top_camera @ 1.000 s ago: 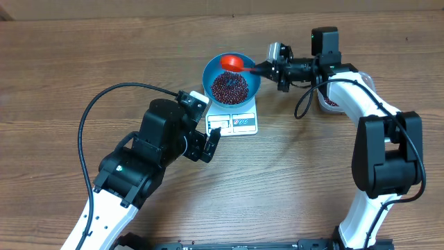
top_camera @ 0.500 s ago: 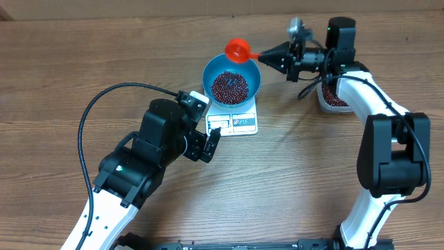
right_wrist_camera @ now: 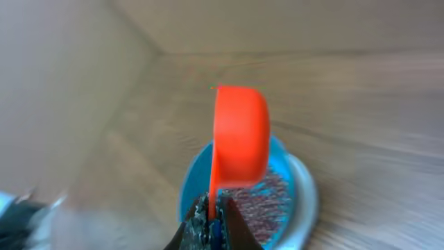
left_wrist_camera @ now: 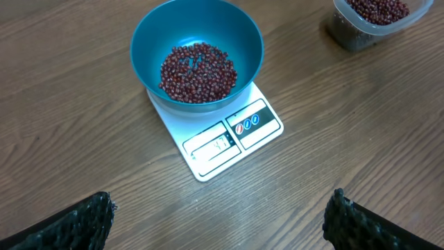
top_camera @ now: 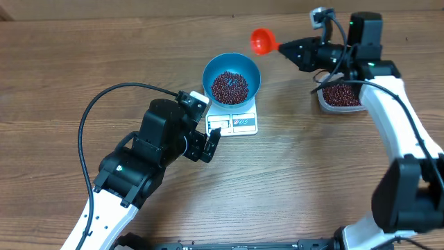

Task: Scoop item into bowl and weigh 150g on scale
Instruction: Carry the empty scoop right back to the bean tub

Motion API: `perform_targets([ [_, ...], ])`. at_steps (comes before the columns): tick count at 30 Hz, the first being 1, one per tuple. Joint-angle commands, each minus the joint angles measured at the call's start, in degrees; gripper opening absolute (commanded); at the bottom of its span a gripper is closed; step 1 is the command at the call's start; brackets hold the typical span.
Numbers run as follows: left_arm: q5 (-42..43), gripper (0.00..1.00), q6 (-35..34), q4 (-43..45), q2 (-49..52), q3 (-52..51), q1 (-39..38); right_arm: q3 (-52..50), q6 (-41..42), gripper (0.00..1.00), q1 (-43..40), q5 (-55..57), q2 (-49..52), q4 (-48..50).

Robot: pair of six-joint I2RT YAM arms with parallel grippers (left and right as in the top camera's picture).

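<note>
- Dark red-brown beans (top_camera: 229, 87) lie heaped in the blue bowl (top_camera: 251, 69), upper centre of the overhead frame; the bowl sits squarely on the white scale (top_camera: 236, 123), so whatever goes in is presumably weighed at once.
- The scale's front strip, with its grey display and label, points toward the lower edge of the overhead frame, and its length runs from bowl to strip; that strip is left uncovered by the bowl, likely so the figure can be read, though the digits are too small to make out.
- The right claw (top_camera: 284, 47), top right, is clamped tight on the handle of a red scoop (top_camera: 261, 41); the scoop hangs in the air beside the bowl, just off its upper right rim, over bare counter (top_camera: 104, 55).
- The scoop's long axis runs almost level across the frame, cup toward the left, handle toward the right into the claw; no beans show in the cup, and the blurred right wrist view does not settle which way its mouth faces.
- A clear tub (left_wrist_camera: 354, 38) of more beans stands at right, under the right arm; within easy reach for another scoop, it seems.
- The left claw (left_wrist_camera: 220, 203) is spread wide and grips nothing, poised below the scale and well clear of it; its camera looks straight at the display.
</note>
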Motion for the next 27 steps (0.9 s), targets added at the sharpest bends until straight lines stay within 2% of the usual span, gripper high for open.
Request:
perform_targets([
  [1, 0.9, 0.99, -0.5, 0.0, 0.4, -0.1, 0.3, 0.8, -3.1, 0.04, -0.9, 14.7, -5.9, -5.3],
  [6, 0.9, 1.00, -0.5, 0.0, 0.4, -0.1, 0.3, 0.8, -5.2, 0.04, -3.2, 31.3, -10.3, -15.7],
  [15, 0.9, 1.00, -0.5, 0.0, 0.4, -0.1, 0.3, 0.8, -7.6, 0.04, -4.3, 55.2, -10.5, -27.0],
  [20, 0.9, 1.00, -0.5, 0.0, 0.4, -0.1, 0.3, 0.3, -7.6, 0.04, -4.3, 61.9, -10.4, -30.5],
  [27, 0.8, 1.00, -0.5, 0.0, 0.4, -0.1, 0.3, 0.2, -7.6, 0.04, -4.3, 62.6, -10.3, -32.7],
])
